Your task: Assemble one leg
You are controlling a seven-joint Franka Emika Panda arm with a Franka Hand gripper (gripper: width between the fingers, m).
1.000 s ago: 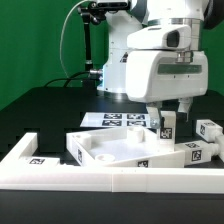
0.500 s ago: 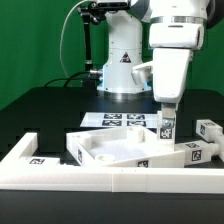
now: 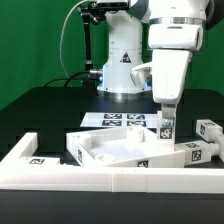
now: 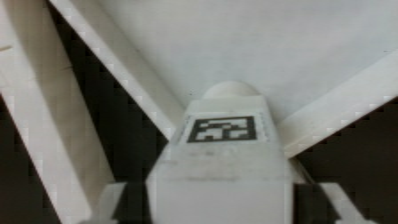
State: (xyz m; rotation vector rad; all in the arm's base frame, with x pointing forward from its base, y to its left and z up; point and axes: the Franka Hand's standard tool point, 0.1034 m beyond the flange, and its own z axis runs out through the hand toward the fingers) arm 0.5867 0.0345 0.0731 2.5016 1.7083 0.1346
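Observation:
My gripper (image 3: 166, 112) is closing on a leg (image 3: 167, 127), a short white post with a black-and-white tag, upright. The leg's lower end is at the far right corner of the large flat white panel (image 3: 120, 150); I cannot tell whether it touches. In the wrist view the leg (image 4: 222, 150) fills the middle between my fingers (image 4: 111, 200), with the panel (image 4: 267, 50) beyond it. Two more legs lie at the exterior view's right, one (image 3: 209, 130) beside the panel and one (image 3: 197, 152) farther back.
The marker board (image 3: 115, 120) lies flat behind the panel. A long white rail (image 3: 100, 178) runs along the front. The robot's base (image 3: 122, 60) stands at the back on the black table.
My wrist has turned about its upright axis over the last second, and the hand now shows its narrow side. The leg stays at the same spot. Only my fingers moved, closing, in the last half second.

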